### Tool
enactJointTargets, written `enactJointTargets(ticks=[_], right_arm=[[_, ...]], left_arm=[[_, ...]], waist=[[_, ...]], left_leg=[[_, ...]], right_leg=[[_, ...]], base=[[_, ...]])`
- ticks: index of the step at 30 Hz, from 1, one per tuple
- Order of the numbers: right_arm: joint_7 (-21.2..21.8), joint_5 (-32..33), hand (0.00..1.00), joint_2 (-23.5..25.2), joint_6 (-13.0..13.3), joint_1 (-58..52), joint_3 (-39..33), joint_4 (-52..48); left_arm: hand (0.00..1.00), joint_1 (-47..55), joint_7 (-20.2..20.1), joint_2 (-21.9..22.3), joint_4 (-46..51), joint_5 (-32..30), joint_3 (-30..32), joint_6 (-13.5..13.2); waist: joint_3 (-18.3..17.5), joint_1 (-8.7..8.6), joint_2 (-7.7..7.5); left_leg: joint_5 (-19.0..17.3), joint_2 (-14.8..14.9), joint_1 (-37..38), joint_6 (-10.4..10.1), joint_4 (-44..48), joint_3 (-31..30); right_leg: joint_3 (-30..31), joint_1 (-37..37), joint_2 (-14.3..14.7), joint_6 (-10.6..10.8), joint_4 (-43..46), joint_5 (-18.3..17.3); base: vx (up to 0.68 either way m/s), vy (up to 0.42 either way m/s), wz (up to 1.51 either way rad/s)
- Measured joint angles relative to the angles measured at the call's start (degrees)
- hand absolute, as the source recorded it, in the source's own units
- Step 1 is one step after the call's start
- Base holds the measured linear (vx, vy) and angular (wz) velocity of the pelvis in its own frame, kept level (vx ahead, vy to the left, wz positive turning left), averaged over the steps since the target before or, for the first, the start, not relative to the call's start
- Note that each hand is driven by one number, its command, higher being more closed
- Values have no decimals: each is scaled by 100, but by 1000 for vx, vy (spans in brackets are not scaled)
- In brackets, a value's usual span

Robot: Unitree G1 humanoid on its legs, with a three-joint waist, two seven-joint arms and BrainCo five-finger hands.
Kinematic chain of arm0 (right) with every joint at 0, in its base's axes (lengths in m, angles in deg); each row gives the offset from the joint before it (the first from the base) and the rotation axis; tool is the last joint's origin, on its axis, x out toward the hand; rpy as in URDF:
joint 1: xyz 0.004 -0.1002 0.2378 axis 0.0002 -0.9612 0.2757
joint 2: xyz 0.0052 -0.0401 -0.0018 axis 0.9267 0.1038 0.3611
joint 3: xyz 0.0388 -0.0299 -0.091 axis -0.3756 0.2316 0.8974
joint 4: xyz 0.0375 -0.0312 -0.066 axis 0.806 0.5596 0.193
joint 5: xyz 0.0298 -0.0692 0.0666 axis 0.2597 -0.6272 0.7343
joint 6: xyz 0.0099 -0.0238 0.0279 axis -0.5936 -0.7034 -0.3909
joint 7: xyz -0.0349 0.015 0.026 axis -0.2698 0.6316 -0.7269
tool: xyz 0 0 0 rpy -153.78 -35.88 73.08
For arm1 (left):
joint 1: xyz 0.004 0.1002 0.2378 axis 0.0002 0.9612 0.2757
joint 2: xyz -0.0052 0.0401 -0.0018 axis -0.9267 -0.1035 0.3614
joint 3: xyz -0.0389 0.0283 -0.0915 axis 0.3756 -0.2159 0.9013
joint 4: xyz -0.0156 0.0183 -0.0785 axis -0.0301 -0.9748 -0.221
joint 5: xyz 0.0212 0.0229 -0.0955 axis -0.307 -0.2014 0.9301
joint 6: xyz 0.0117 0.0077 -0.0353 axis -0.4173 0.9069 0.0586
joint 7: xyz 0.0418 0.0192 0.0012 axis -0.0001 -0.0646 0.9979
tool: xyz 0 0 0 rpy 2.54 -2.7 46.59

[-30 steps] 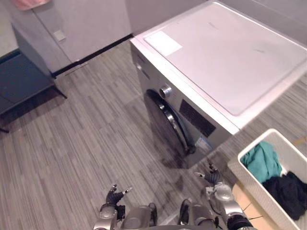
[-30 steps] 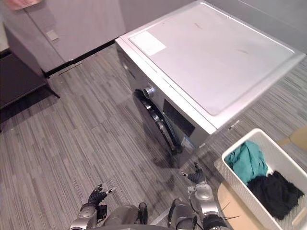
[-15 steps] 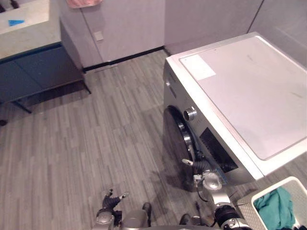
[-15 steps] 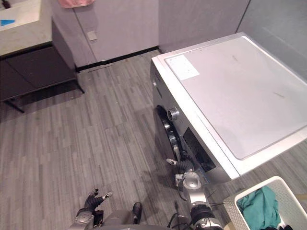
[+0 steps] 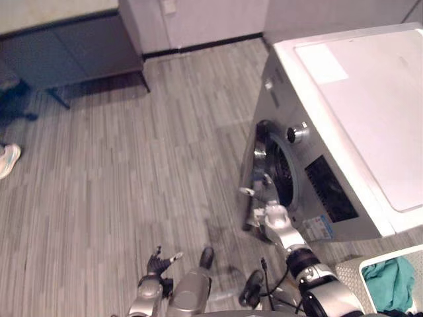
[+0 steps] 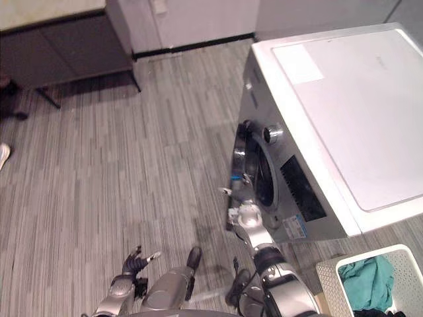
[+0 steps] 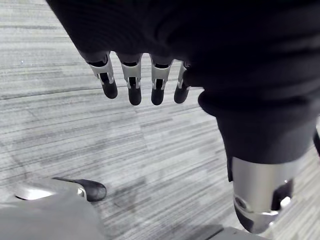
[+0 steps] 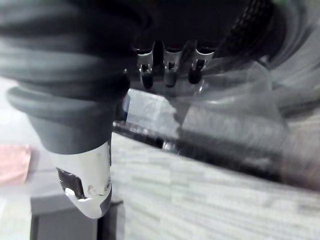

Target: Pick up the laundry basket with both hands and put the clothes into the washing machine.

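Note:
The white laundry basket (image 6: 330, 282) stands on a beige seat at the lower right, beside the washing machine (image 5: 370, 112). A teal garment (image 6: 367, 280) lies in it. The machine's round front door (image 5: 281, 173) faces left, under a silver knob (image 5: 295, 133). My right hand (image 5: 268, 212) is raised to the door's lower edge, its fingers (image 8: 167, 70) straight and close to the door's rim; whether they touch it I cannot tell. Low over the floor near my body hangs my left hand (image 5: 158, 263), with relaxed fingers (image 7: 130, 87) and nothing in it.
A dark low cabinet (image 5: 73, 46) stands against the far wall at the upper left. A person's light shoe (image 5: 6, 160) shows at the left edge. Grey striped flooring (image 5: 145, 172) stretches between the cabinet and the machine.
The camera has swung, shifting machine and basket to the right in the view. My right hand has moved from beside the basket to the machine's door. The left hand stays low.

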Motion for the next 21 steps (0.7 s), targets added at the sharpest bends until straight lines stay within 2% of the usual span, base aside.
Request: enactJointTargets(ticks=[1, 2, 3, 4, 5, 6, 7, 10, 12, 15, 18, 19, 20, 21], right_arm=[[1, 206, 0, 86, -15, 361, -1, -2], [29, 312, 0, 95, -9, 686, -4, -66], [42, 328, 0, 92, -8, 888, -17, -165], [123, 439, 0, 86, 51, 1298, -40, -633], [175, 493, 0, 76, 171, 1589, -45, -1048], [169, 527, 0, 55, 248, 1753, -77, -1192], [160, 589, 0, -48, 364, 2136, -102, -1422], [141, 757, 0, -137, 426, 2469, -114, -1710], [115, 774, 0, -136, 433, 2375, -107, -1836], [39, 881, 0, -149, 454, 1870, -64, -2290], [113, 835, 0, -301, 534, 909, 271, -2744], [177, 782, 0, -388, 541, 748, 394, -2779], [332, 672, 0, -578, 542, 255, 576, -2932], [414, 618, 0, -625, 550, 49, 590, -2990]], left_arm=[[0, -115, 15, 77, 282, 110, -144, -6], [0, -213, 27, 150, 524, 157, -255, -25], [0, -277, 42, 174, 670, 193, -343, -56], [0, -312, 64, 289, 1072, 242, -443, -140], [0, -312, 97, 350, 1310, 328, -529, -178], [0, -353, 99, 358, 1389, 354, -574, -180], [0, -452, 100, 392, 1473, 413, -640, -211], [0, -507, 100, 478, 1630, 619, -801, -245], [0, -535, 100, 523, 1663, 658, -832, -249], [0, -734, 101, 530, 1721, 690, -888, -263], [0, -1076, 109, 354, 1788, 637, -1011, -272], [0, -1157, 121, 323, 1777, 612, -1011, -271], [0, -1360, 139, 218, 1716, 537, -1011, -273], [0, -1468, 148, 175, 1657, 516, -1011, -281]], waist=[[68, 205, 24], [135, 297, 28], [228, 344, 43], [321, 351, 137], [370, 404, 249], [395, 424, 243], [427, 514, 189], [436, 652, 168], [445, 636, 147], [499, 569, -2], [510, 356, -181], [515, 298, -194], [515, 153, -222], [511, 122, -238]], left_leg=[[15, -10, -115, -57, -118, -118], [-30, -37, -192, -175, -307, -168], [-35, -74, -232, -197, -329, -166], [44, -105, -495, -110, -60, -256], [205, -74, -556, -125, -62, -282], [384, -100, -640, -140, -79, -298], [613, -203, -773, -154, -109, -429], [710, -292, -872, -190, -124, -561], [710, -291, -872, -189, -145, -532], [710, -216, -897, -189, -181, -297], [710, 77, -912, -188, -191, 68], [710, 139, -910, -188, -197, 146], [709, 265, -909, -187, -230, 326], [709, 312, -902, -187, -265, 422]], right_leg=[[-212, -142, -79, -86, 148, -77], [-459, -227, -185, -67, 211, -142], [-577, -275, -280, -113, 272, -168], [-900, -505, -517, -147, 658, -358], [-1092, -654, -705, -134, 1122, -586], [-1163, -735, -827, -86, 1354, -685], [-1385, -824, -1057, -118, 1691, -841], [-1575, -833, -1202, -65, 1867, -962], [-1543, -859, -1209, -64, 1856, -961], [-1284, -1046, -1132, -94, 1757, -924], [-856, -1211, -689, -187, 1244, -527], [-769, -1220, -586, -206, 1113, -435], [-551, -1266, -369, -229, 783, -220], [-448, -1317, -297, -247, 690, -136]], base=[[-190, -76, 75], [-163, -76, 89], [-132, -87, 121], [-39, -77, 117], [-27, -89, 120], [-7, -111, 111], [-6, -157, 109], [52, -149, 53], [50, -78, -8], [-9, -61, -44], [-37, -49, -85], [-62, -10, -95], [-72, 5, -84], [-91, 21, -101]])
